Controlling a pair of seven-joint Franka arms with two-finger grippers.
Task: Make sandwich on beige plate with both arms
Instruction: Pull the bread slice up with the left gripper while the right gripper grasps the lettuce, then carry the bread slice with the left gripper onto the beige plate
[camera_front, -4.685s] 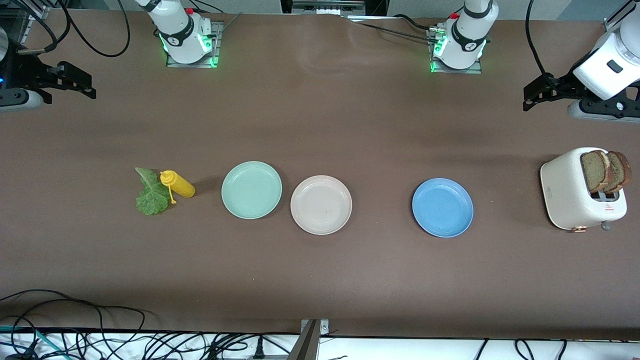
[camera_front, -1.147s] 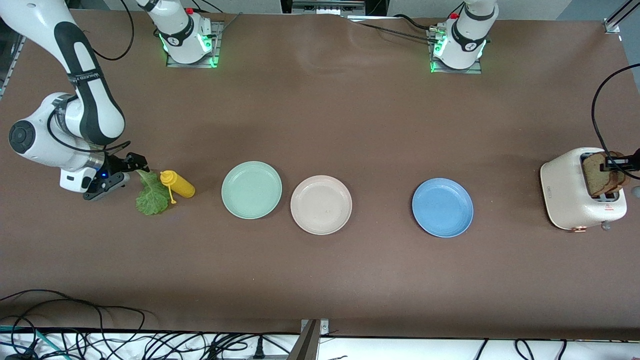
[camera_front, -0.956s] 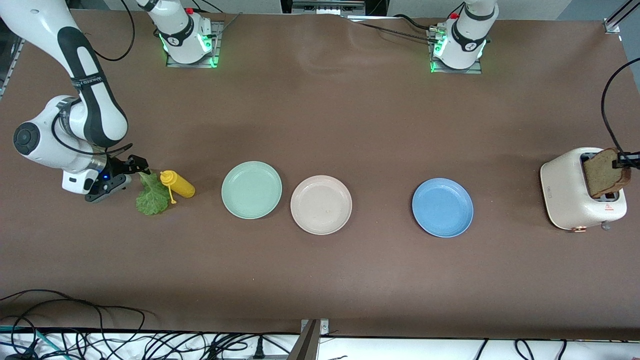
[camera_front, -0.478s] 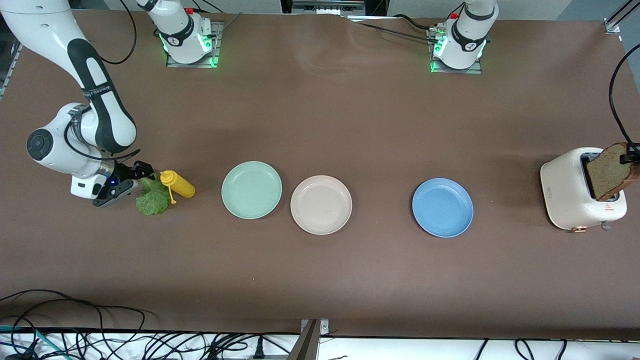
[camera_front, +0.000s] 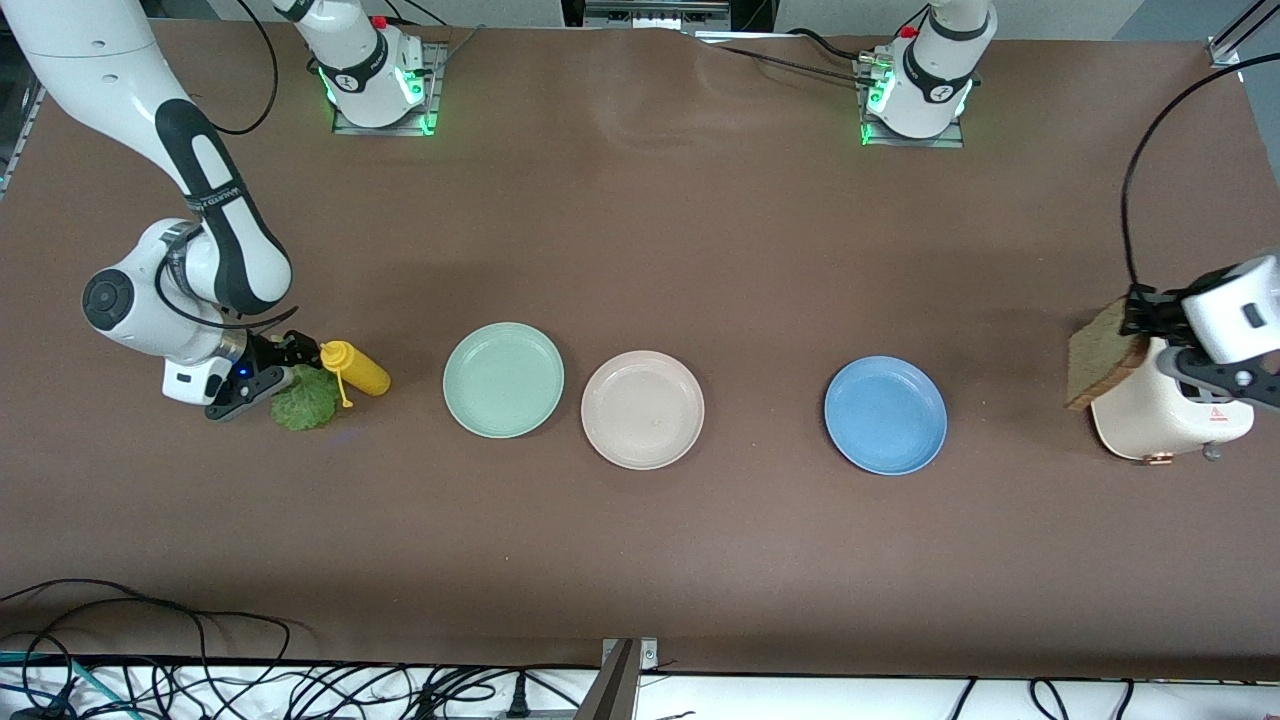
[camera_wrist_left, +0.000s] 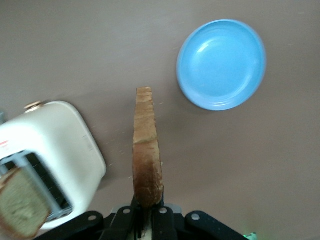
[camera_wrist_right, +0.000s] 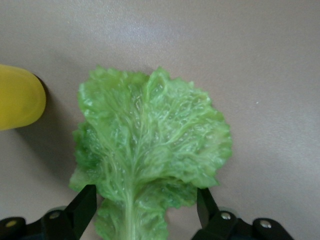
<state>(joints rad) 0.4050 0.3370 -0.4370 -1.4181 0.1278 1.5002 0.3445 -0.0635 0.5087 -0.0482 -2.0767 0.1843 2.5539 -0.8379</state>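
Right gripper (camera_wrist_right: 142, 210): fingers spread astride lettuce leaf (camera_wrist_right: 150, 150) on table (camera_front: 640, 560), beside yellow bottle (camera_front: 355, 368) | beige plate (camera_front: 642, 409): bare, between mint plate (camera_front: 503, 379) and blue plate (camera_front: 885, 415) | left gripper (camera_wrist_left: 145, 220): pinching bread slice (camera_wrist_left: 147, 150) over toaster (camera_front: 1160, 415); second slice (camera_wrist_left: 20, 210) in slot.

Both arms are glossy white with black joint sections; the right arm (camera_front: 215, 200) carries small lettering on its black band (too small to read). Green lights glow at each base (camera_front: 372, 75), black cables trailing, black jaws.
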